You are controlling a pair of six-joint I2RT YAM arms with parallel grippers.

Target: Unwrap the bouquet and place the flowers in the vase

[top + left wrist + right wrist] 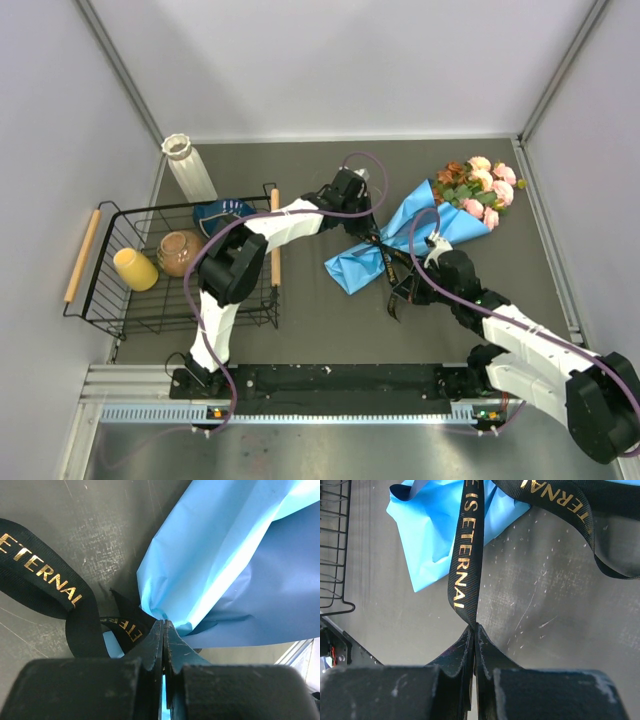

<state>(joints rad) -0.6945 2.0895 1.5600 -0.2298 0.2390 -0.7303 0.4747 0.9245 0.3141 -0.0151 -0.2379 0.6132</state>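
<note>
Now my left arm reaches out over the table from a sharply bent elbow, wrist tipped down, and my left pincer [164,623] is pressed fully closed on the black ribbon [215,555] at the narrow end of the bouquet [430,218]. My right arm lies low, its right pincer [474,627] clamped tight on the black ribbon [466,555]; the vase [190,165] stands well apart at far left, by the wire basket [150,210]

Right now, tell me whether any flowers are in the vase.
No: the flowers lie bundled in the blue paper, well apart from the white vase.
</note>
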